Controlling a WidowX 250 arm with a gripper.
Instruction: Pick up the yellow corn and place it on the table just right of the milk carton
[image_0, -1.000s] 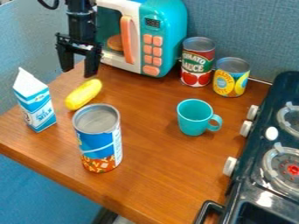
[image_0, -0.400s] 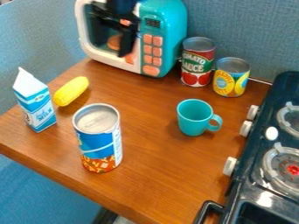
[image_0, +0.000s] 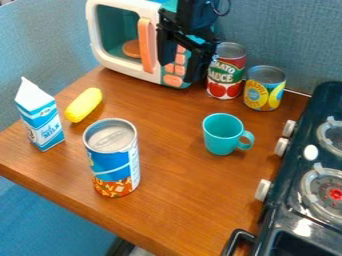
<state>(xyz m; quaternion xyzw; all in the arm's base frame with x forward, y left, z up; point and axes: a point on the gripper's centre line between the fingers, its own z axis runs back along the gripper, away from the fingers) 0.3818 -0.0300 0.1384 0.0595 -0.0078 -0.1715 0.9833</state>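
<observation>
Black and open, the hand (image_0: 179, 72) has its two fingers spread apart and is not holding anything. It hangs down in front of the blue and white toy oven (image_0: 113, 27), over the button side. The red tomato can (image_0: 227, 75) is the nearest loose thing. From the camera, it is just to the right of the hand, near the back edge of the brown surface (image_0: 180, 185). This can stands up tall, so its long way goes up and down. I cannot tell if the hand touches it. A short yellow can (image_0: 265, 90) stands beside it, on the side toward the stove (image_0: 284, 215).

The blue-green cup (image_0: 222, 132) is nearer the camera than the two cans, with its handle toward the stove. Toward the left edge, the yellow corn (image_0: 84, 105) lies down between the milk box (image_0: 41, 117) and the oven. The big blue can (image_0: 112, 160) stands near the front edge.
</observation>
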